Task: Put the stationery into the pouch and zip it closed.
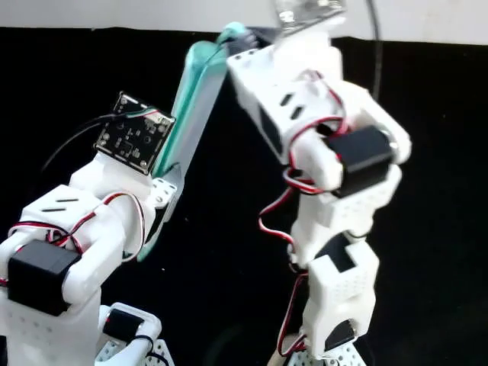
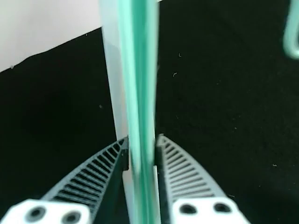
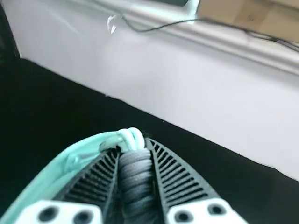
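Pouch [image 1: 192, 91] is held up between your two arms, long axis running from one to the other. The left gripper [image 2: 141, 142] is clamped on its near end; the right gripper [image 3: 131, 147] is closed on the grey zipper cord [image 3: 135, 179] at the far end.

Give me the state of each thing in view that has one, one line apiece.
pouch: held up slanted between both grippers; whether the zip is open or closed cannot be told.
left gripper: fingers shut on the pouch's edge.
right gripper: fingers shut on the grey cord at the pouch's end.
grey cord: pinched, taut against its mint-green loop.
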`<state>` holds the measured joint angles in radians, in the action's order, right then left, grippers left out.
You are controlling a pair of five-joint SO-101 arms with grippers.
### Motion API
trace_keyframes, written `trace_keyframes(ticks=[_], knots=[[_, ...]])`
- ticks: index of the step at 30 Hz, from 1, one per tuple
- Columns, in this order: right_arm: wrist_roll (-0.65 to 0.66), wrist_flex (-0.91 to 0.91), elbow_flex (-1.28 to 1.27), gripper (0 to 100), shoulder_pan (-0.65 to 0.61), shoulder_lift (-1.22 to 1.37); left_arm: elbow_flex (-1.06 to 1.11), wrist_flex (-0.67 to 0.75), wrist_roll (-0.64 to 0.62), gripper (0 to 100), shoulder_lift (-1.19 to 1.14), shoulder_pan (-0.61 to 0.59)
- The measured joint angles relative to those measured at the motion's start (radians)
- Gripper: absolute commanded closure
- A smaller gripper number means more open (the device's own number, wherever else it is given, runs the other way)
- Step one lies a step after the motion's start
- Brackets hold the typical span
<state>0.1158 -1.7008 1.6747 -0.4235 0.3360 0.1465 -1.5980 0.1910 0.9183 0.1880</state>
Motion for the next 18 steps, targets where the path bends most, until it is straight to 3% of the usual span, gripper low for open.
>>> trace_keyframes(ticks=[8,18], knots=[[0.000,-0.023,-0.025,99.3,-0.095,-0.003,0.040,0.038,0.005,86,0.012,-0.003],[0.000,-0.023,-0.037,99.3,-0.107,-0.003,0.107,0.078,0.005,86,0.015,0.002]])
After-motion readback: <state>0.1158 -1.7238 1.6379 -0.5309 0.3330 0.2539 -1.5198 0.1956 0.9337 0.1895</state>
